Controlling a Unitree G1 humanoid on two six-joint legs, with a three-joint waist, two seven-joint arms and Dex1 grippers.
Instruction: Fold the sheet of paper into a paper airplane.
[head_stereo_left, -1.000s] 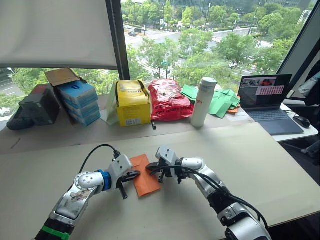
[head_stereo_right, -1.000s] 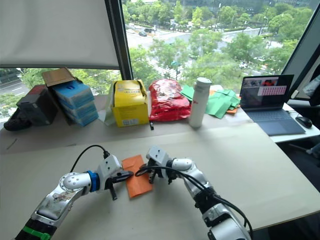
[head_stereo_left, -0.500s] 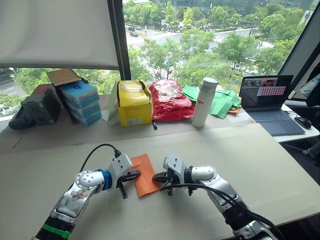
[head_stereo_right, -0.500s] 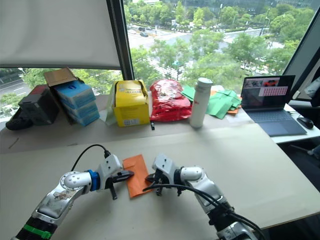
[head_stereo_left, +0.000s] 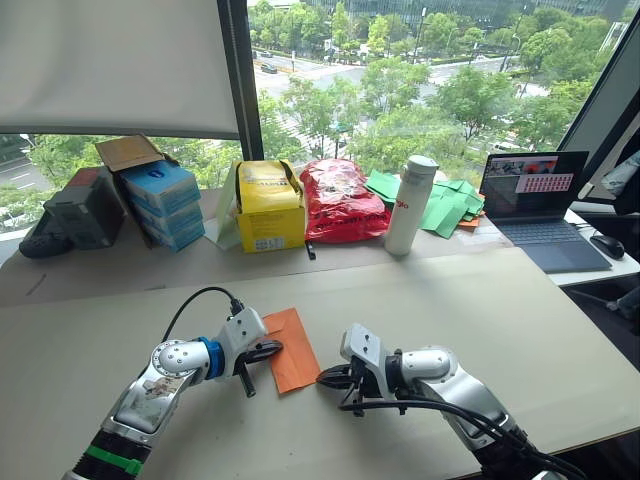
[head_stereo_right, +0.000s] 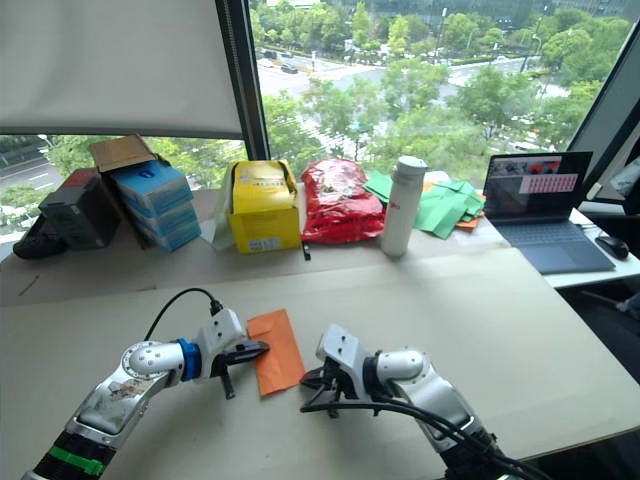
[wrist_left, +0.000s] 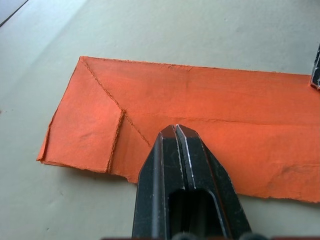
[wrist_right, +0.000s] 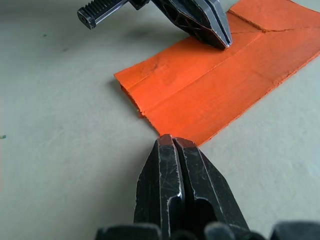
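The sheet of paper (head_stereo_left: 294, 342) is a bright orange folded strip lying flat on the table, with diagonal and lengthwise creases (wrist_left: 120, 107) showing. My left gripper (head_stereo_left: 272, 349) is shut, its tips resting on top of the paper (wrist_left: 240, 125) near the left long edge, not gripping it. My right gripper (head_stereo_left: 325, 378) is also shut and empty, low over the table just off the paper's near corner (wrist_right: 165, 131). In the right wrist view the left gripper's fingers (wrist_right: 200, 20) press on the far part of the strip.
Along the window sit blue boxes (head_stereo_left: 160, 205), a yellow box (head_stereo_left: 265, 205), a red plastic bag (head_stereo_left: 338, 198), a white bottle (head_stereo_left: 408, 205), green papers (head_stereo_left: 442, 205) and a laptop (head_stereo_left: 535, 195). The table's edge (head_stereo_left: 600, 425) runs near right.
My right gripper has drawn back toward me, from over the paper's right side to just off its near corner. The left gripper and the paper have stayed put.
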